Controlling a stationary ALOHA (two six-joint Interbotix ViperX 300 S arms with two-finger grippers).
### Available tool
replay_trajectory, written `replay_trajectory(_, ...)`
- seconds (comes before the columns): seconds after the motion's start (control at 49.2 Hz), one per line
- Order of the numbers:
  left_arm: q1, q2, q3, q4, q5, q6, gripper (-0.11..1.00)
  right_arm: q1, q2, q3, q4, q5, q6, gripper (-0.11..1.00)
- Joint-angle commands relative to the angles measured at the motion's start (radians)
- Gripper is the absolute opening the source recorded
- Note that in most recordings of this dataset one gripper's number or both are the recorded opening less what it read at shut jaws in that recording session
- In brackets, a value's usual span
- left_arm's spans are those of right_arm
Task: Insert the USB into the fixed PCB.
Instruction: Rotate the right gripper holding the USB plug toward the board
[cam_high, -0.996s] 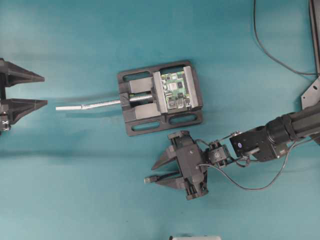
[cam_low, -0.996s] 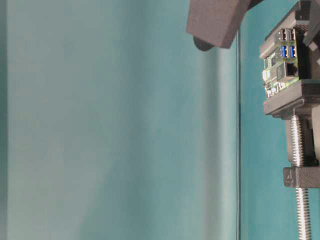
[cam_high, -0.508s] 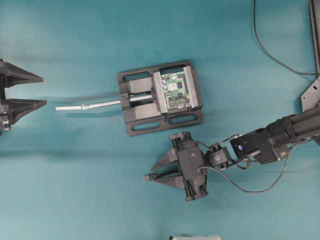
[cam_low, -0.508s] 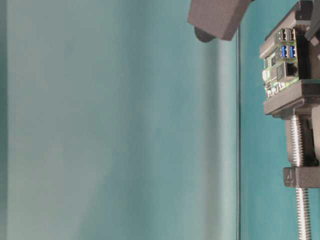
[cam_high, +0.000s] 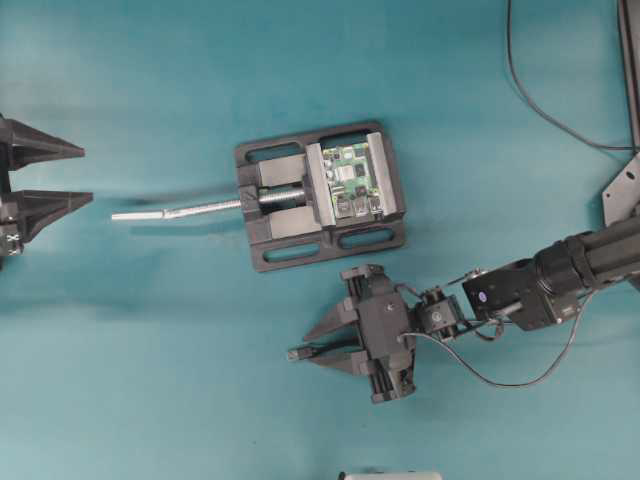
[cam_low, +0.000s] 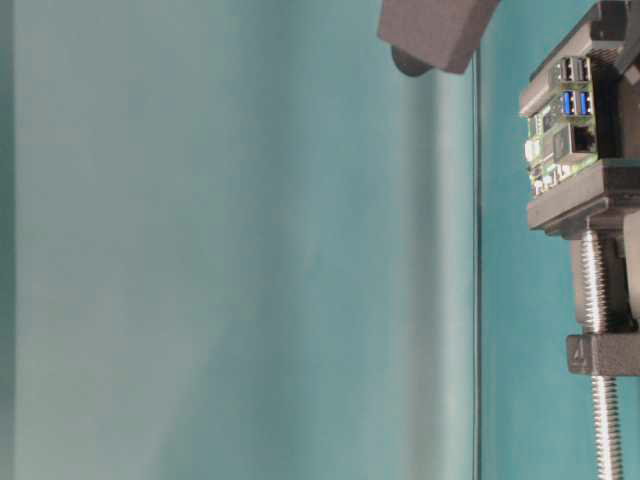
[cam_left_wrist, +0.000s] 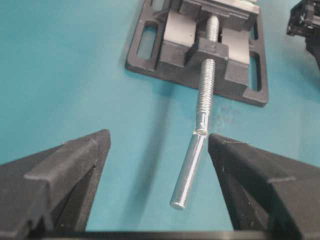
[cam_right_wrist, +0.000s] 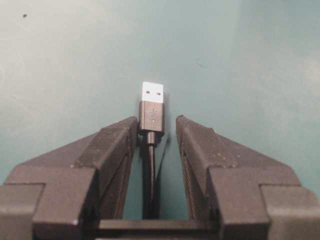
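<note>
Right wrist view shows the USB (cam_right_wrist: 151, 112) lying flat on the teal surface (cam_right_wrist: 60, 60) between the jaws of the right gripper (cam_right_wrist: 155, 131), which flank its dark body without yet clearly pinching it. Grip squarely on the body, leaving the metal tip free. Left gripper (cam_left_wrist: 157, 145) hangs released, wide open, facing the vise (cam_high: 320, 195) that clamps the fixed PCB (cam_high: 352, 180).

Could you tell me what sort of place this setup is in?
Probably a robotics lab bench for manipulation trials: a bare teal table, a PCB clamped in a black vise, and two arms, the right gripper straddling a USB.
</note>
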Motion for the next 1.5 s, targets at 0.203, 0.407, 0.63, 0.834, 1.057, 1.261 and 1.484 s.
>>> replay_trajectory(0.203,0.006,0.005,-0.011,0.003,-0.005,-0.012,0.92,0.034,0.008,-0.015,0.006,0.026,0.003,0.32)
replay_trajectory(0.407,0.008,0.005,-0.009,0.003,-0.005,-0.012,0.92,0.049,0.009,-0.020,0.008,0.028,0.003,0.30)
replay_trajectory(0.63,0.015,0.005,-0.009,0.003,-0.005,-0.012,0.92,0.060,0.008,-0.012,0.009,0.028,-0.002,0.21)
replay_trajectory(0.834,0.034,0.005,-0.009,0.003,0.002,-0.012,0.92,0.060,0.008,-0.011,0.018,0.025,-0.006,0.21)
replay_trajectory(1.057,0.064,0.005,-0.011,0.003,0.009,-0.012,0.92,0.069,-0.021,0.012,0.195,0.026,-0.055,0.21)
replay_trajectory(1.261,0.055,-0.012,-0.006,0.003,0.009,-0.017,0.92,0.121,-0.087,0.060,0.495,0.015,-0.261,0.21)
replay_trajectory(1.484,0.048,-0.089,0.012,0.003,0.031,-0.017,0.93,0.229,-0.155,0.080,0.940,-0.064,-0.482,0.21)
